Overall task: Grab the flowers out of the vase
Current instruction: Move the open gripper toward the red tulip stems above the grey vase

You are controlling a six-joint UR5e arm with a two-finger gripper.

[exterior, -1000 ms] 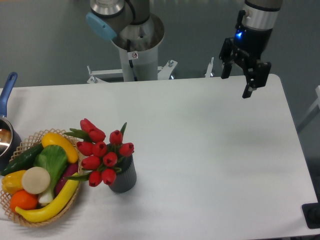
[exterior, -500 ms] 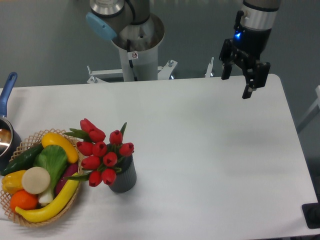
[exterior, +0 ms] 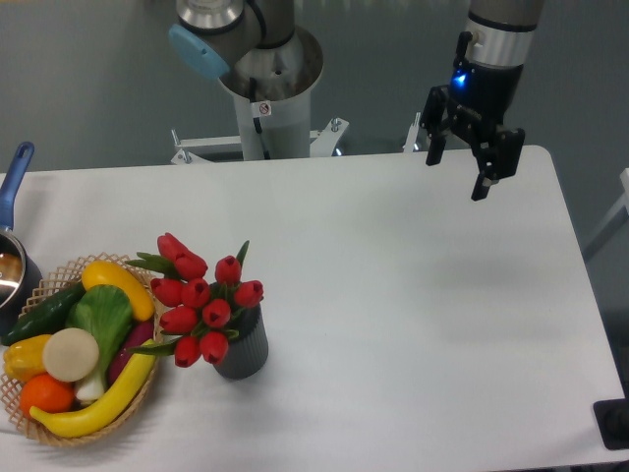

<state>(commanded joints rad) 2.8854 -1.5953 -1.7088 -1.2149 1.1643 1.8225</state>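
Observation:
The flowers [exterior: 201, 303], a bunch of red tulip buds with green leaves, stand in the vase [exterior: 245, 347], a small dark grey ribbed cylinder at the front left of the white table. My gripper [exterior: 455, 174] hangs high above the table's far right, far from the flowers. Its two black fingers are spread apart with nothing between them, so it is open.
A wicker basket [exterior: 61, 277] with fruit and vegetables sits just left of the vase, touching the flowers' leaves. A pot with a blue handle [exterior: 14, 177] is at the left edge. The robot's base column [exterior: 267, 98] stands behind the table's far edge.
The gripper has shifted slightly left. The flowers and vase have not moved.

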